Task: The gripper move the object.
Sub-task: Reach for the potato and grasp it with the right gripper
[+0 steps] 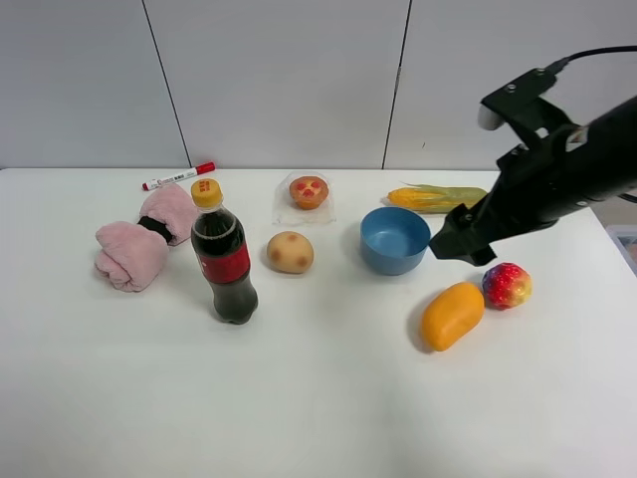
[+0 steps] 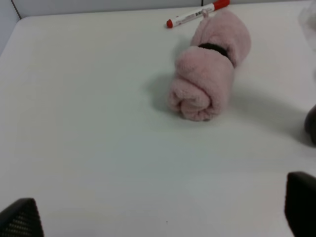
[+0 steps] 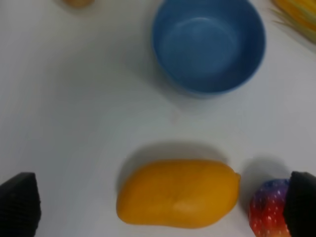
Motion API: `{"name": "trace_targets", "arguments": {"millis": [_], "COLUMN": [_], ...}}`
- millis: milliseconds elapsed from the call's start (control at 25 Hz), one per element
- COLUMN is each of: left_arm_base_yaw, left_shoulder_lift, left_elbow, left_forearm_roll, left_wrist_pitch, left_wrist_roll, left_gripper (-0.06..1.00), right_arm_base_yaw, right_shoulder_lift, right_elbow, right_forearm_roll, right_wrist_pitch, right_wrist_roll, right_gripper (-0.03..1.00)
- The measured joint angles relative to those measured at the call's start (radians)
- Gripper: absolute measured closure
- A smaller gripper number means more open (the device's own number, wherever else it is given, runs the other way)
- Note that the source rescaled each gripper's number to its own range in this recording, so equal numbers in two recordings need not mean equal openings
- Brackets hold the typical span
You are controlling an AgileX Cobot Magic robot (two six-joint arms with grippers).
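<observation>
The object, a small tan potato-like ball (image 1: 290, 252) with reddish-brown spots, lies on the white table (image 1: 328, 398) between the cola bottle and the blue bowl. My right gripper (image 1: 459, 245) hovers to the right of the bowl, well away from the ball. In the right wrist view it (image 3: 160, 205) is open and empty, above the orange mango (image 3: 178, 192), and only a sliver of the ball (image 3: 79, 2) shows at the frame edge. My left gripper (image 2: 160, 217) is open and empty over bare table near the pink towel. It is out of the exterior high view.
A cola bottle (image 1: 224, 254) stands left of the ball. A blue bowl (image 1: 395, 239), mango (image 1: 451, 315), red speckled fruit (image 1: 507, 286), corn (image 1: 438, 198), a red-dotted muffin (image 1: 309, 191), a pink rolled towel (image 1: 146, 237) and a red marker (image 1: 179, 176) are also here.
</observation>
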Motion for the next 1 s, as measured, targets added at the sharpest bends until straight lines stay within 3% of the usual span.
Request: {"name": "trace_targets", "arguments": {"millis": [200, 600, 1000], "left_arm_base_yaw": [0.000, 0.000, 0.000], "left_shoulder_lift": [0.000, 0.000, 0.000], "left_elbow": [0.000, 0.000, 0.000], "left_forearm_roll": [0.000, 0.000, 0.000], "left_wrist_pitch": [0.000, 0.000, 0.000], "left_wrist_roll": [0.000, 0.000, 0.000], "left_gripper": [-0.06, -0.06, -0.06], "right_arm_base_yaw": [0.108, 0.223, 0.256], "right_shoulder_lift": [0.219, 0.627, 0.854], "right_elbow": [-0.241, -0.697, -0.820], "right_forearm_roll": [-0.072, -0.084, -0.084], "right_wrist_pitch": [0.019, 0.139, 0.148], "right_wrist_roll": [0.000, 0.000, 0.000], "right_gripper": [-0.03, -0.03, -0.03]}}
